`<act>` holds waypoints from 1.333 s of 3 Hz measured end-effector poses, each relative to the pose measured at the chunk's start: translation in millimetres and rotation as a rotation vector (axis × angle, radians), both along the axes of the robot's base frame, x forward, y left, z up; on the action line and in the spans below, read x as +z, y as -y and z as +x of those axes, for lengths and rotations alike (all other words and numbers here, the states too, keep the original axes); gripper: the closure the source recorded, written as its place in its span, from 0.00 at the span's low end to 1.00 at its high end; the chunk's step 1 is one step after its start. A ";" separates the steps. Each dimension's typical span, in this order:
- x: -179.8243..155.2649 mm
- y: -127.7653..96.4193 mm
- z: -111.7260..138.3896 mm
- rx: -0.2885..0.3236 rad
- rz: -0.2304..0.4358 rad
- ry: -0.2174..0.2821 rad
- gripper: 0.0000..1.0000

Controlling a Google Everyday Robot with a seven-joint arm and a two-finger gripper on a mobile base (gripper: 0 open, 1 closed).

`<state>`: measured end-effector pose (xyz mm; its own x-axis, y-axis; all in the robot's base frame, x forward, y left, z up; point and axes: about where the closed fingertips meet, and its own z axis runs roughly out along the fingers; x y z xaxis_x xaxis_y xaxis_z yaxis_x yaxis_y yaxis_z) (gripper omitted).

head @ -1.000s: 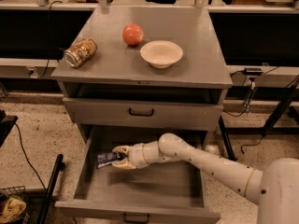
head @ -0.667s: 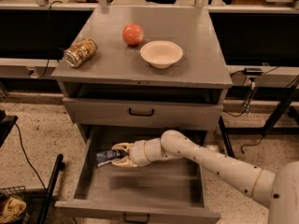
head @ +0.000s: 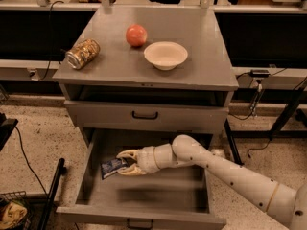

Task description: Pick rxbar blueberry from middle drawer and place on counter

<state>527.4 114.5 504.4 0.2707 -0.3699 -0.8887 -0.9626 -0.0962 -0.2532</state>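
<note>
The rxbar blueberry, a small flat dark navy bar with pale lettering, is held in my gripper over the left part of the open middle drawer, tilted and a little above the drawer floor. The two pale fingers are closed on the bar's right end. My white arm reaches in from the lower right. The counter is the grey metal top of the cabinet, above the drawer.
On the counter stand a patterned tin can lying on its side at the left, a red apple and a white bowl. A closed drawer front with a dark handle sits above the open drawer. A black bar stands at the lower left.
The gripper with the bar has moved slightly up and toward the drawer's middle; the arm has lifted a little. The bar stays gripped.
</note>
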 end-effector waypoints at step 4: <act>72.5 -1.5 -37.8 0.090 0.032 0.056 1.00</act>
<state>489.6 116.0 576.9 0.3508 -0.3134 -0.8824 -0.9348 -0.1727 -0.3103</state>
